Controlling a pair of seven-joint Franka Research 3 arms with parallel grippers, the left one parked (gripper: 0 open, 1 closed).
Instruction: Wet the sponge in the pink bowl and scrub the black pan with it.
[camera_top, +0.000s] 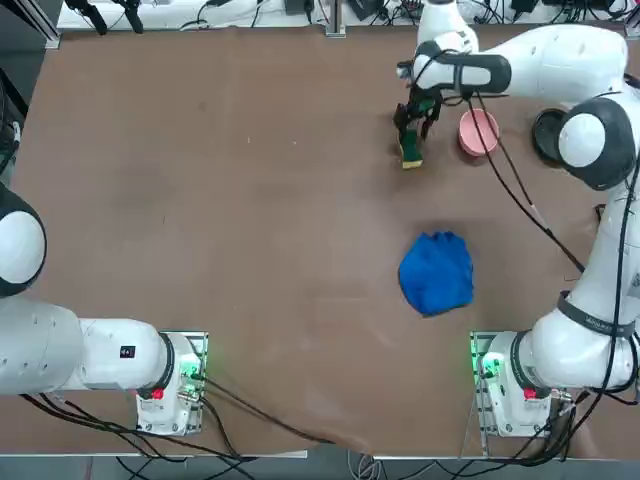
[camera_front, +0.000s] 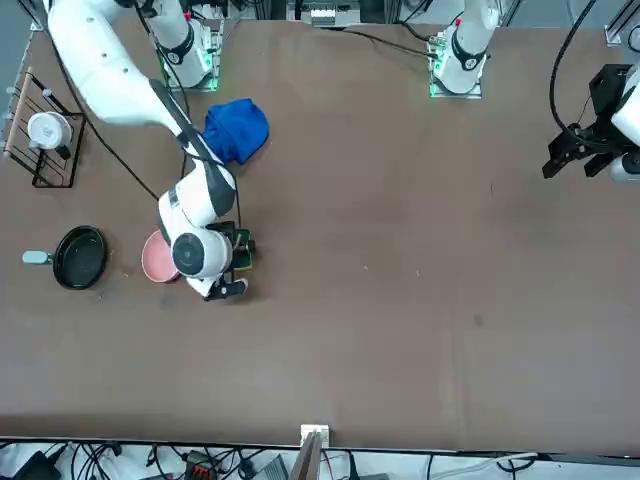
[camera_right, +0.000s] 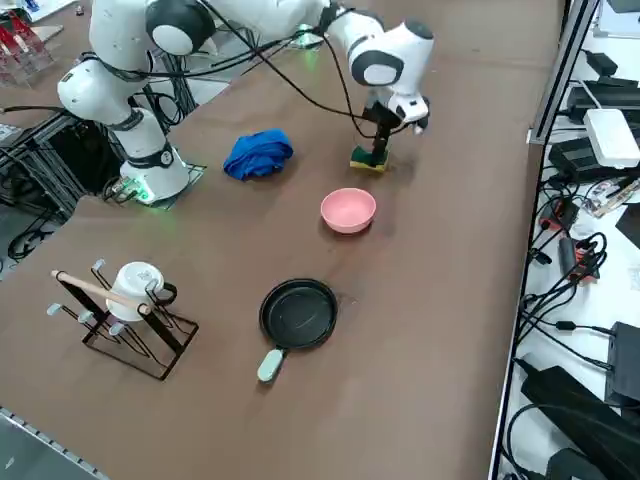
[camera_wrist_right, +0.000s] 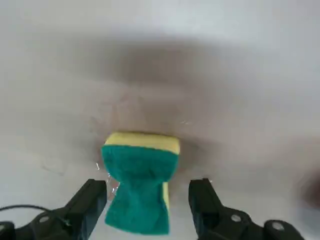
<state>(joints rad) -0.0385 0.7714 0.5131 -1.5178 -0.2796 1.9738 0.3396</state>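
right gripper (camera_wrist_right: 147, 200): held low over the table, fingers spread wide, nothing gripped | sponge (camera_wrist_right: 140, 182): laid on the table between the fingers, green side up | pink bowl (camera_top: 478, 131): just beside | black pan (camera_right: 298, 313): farther off

A robotics laboratory: two white arms are bolted to a wide brown table (camera_top: 250, 250), their bases lit green. Bundled cables (camera_right: 560, 260) trail along the edges beside power supplies and electronics, while a wire rack (camera_right: 130, 330) holding a white mug stands as a household prop.
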